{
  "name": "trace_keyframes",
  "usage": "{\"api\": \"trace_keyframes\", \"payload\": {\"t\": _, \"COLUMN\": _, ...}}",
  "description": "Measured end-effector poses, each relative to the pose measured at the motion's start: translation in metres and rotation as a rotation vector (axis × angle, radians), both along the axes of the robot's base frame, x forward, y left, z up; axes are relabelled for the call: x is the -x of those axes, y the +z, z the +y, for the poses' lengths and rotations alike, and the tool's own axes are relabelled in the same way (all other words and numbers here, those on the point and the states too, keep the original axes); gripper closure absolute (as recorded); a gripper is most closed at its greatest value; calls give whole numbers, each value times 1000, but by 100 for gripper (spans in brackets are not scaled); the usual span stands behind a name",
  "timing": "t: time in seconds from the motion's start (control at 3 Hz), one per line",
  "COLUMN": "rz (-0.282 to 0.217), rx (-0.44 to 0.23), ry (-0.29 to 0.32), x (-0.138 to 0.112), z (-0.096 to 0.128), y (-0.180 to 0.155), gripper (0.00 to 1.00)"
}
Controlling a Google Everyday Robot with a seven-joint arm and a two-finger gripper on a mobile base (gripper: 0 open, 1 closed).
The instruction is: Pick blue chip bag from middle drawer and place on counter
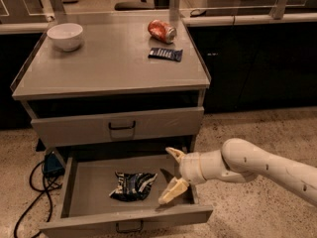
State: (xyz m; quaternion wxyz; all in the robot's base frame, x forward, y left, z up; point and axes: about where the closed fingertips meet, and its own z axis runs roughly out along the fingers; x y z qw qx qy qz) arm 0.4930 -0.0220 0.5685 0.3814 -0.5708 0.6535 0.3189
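Crumpled blue chip bag [132, 186] lies in open middle drawer [89, 175], splayed tool [165, 175] just beside it.

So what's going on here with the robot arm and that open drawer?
The robot's gripper is open, reaching into the pulled-out middle drawer just beside the blue chip bag, which lies unheld on the drawer floor. On the counter above sit a white bowl, a tipped red can and a dark bar wrapper.
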Motion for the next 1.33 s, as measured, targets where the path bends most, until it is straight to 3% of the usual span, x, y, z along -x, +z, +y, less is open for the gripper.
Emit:
{"api": "trace_keyframes", "payload": {"t": 0.33, "rz": -18, "rx": 171, "ry": -44, "x": -7, "z": 22, "y": -4, "gripper": 0}}
{"api": "trace_keyframes", "payload": {"t": 0.67, "rz": -39, "rx": 189, "ry": -80, "x": -23, "z": 42, "y": 2, "gripper": 0}}
{"api": "trace_keyframes", "payload": {"t": 1.0, "rz": 17, "rx": 149, "ry": -55, "x": -39, "z": 49, "y": -52, "gripper": 0}}
{"api": "trace_keyframes", "payload": {"t": 1.33, "rz": 17, "rx": 150, "ry": -55, "x": -39, "z": 49, "y": -52, "gripper": 0}}
